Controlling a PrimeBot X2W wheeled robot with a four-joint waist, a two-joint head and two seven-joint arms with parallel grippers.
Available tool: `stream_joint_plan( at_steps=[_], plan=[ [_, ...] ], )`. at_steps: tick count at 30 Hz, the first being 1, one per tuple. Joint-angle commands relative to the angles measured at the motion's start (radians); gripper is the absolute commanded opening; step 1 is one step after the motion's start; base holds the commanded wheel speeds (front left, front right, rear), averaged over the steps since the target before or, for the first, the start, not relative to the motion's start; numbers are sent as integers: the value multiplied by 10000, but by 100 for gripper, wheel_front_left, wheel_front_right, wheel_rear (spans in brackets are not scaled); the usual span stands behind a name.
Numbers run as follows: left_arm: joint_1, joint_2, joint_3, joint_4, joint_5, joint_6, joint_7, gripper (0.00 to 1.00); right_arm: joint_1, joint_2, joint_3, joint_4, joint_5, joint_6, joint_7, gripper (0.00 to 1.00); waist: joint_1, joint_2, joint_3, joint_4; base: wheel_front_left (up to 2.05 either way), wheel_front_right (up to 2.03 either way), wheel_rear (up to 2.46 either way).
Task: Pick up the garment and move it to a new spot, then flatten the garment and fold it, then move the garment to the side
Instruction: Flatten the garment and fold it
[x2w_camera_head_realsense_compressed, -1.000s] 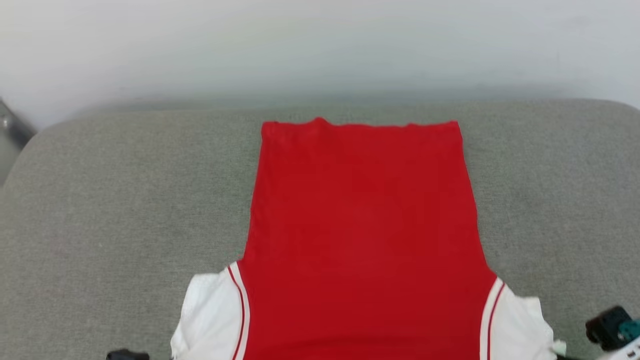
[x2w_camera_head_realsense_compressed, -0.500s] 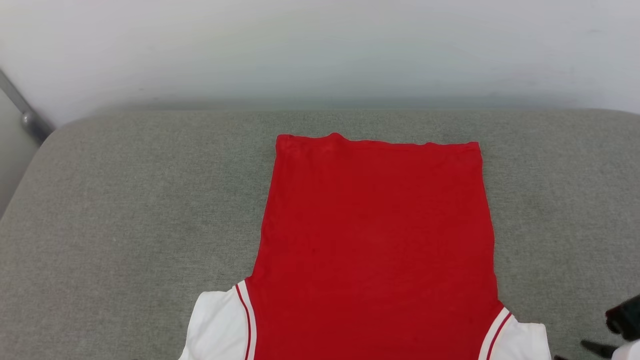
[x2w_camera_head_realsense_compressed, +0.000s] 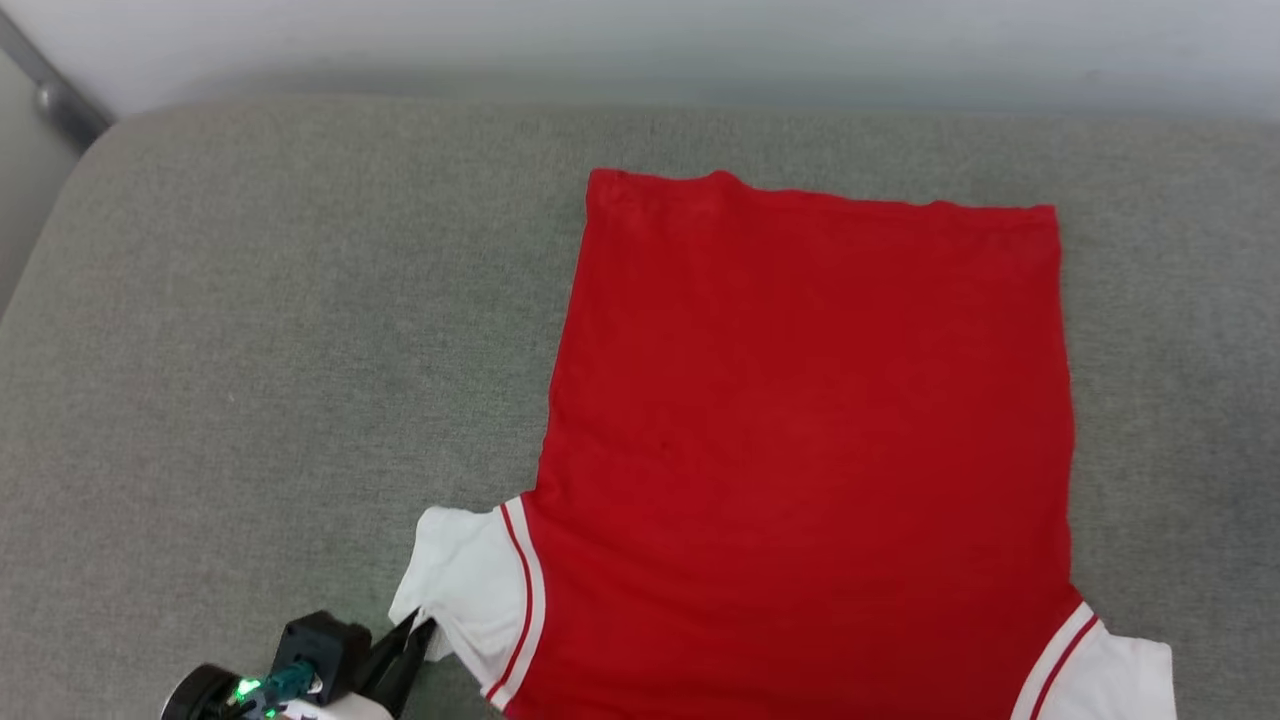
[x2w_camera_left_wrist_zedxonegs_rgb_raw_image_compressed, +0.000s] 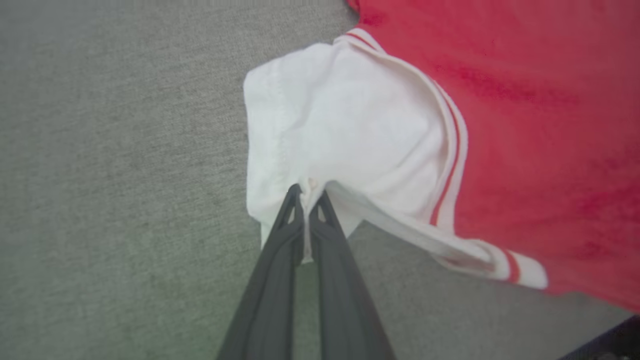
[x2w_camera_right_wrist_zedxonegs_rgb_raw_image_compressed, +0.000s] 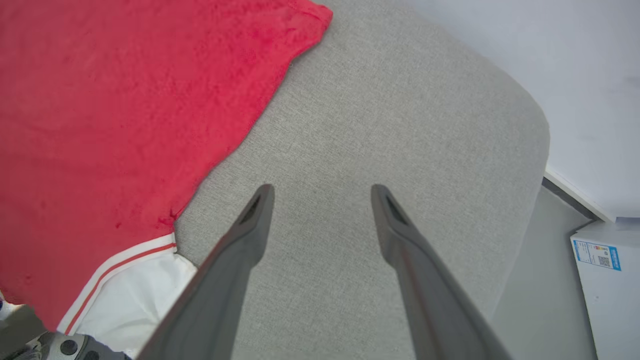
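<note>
The red garment (x2w_camera_head_realsense_compressed: 810, 430) lies flat on the grey cushion (x2w_camera_head_realsense_compressed: 250, 330), plain red side up, hem toward the far edge. Its white left sleeve (x2w_camera_head_realsense_compressed: 470, 580) is bunched at the lower left. My left gripper (x2w_camera_head_realsense_compressed: 425, 632) is shut on the edge of that sleeve (x2w_camera_left_wrist_zedxonegs_rgb_raw_image_compressed: 345, 130), the cloth pinched between the fingertips (x2w_camera_left_wrist_zedxonegs_rgb_raw_image_compressed: 306, 192). My right gripper (x2w_camera_right_wrist_zedxonegs_rgb_raw_image_compressed: 322, 190) hangs open above bare cushion, just right of the garment (x2w_camera_right_wrist_zedxonegs_rgb_raw_image_compressed: 125, 110) and its other white sleeve (x2w_camera_right_wrist_zedxonegs_rgb_raw_image_compressed: 135, 295). Letters and number are hidden.
The cushion's rounded edge (x2w_camera_right_wrist_zedxonegs_rgb_raw_image_compressed: 530, 165) drops off to a pale floor where a white box with a blue label (x2w_camera_right_wrist_zedxonegs_rgb_raw_image_compressed: 600, 265) stands. A white wall (x2w_camera_head_realsense_compressed: 640, 40) runs behind the cushion. A grey metal post (x2w_camera_head_realsense_compressed: 50, 95) shows at the far left.
The head camera has tilted down and turned left, shifting the whole picture. My left gripper has come into view shut on the left sleeve; the right gripper left the head view.
</note>
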Motion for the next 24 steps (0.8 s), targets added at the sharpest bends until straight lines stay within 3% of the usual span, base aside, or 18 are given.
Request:
stream_joint_plan(
  at_steps=[1, 5, 12, 18, 24],
  plan=[
    [-289, -42, 18, -63, 146, -22, -26, 0, -666, -170, 109, 40, 144, -11, 675, 100, -1, 0, 851, 450, 0, 0, 0],
    [-878, -187, -32, -197, 594, 21, 18, 0, -2617, -144, 351, 265, 215, -11, 2532, 100, -1, 0, 1706, 869, 0, 0, 0],
    [-1561, -487, 3, -602, 1098, 229, -48, 0, -5416, 741, 792, 1242, -521, -11, 4958, 100, -1, 0, 2974, 1554, 0, 0, 0],
    [-2034, -797, -75, -816, 1415, 286, -25, 0, -6575, 1615, 726, 2205, -1273, -11, 5873, 100, -1, 0, 3782, 1986, 0, 0, 0],
    [-2386, -1013, -137, -791, 1644, 275, 16, 0, -6224, 2117, 413, 2771, -1729, -11, 5875, 100, -1, 0, 4325, 2352, 0, 0, 0]
  ],
)
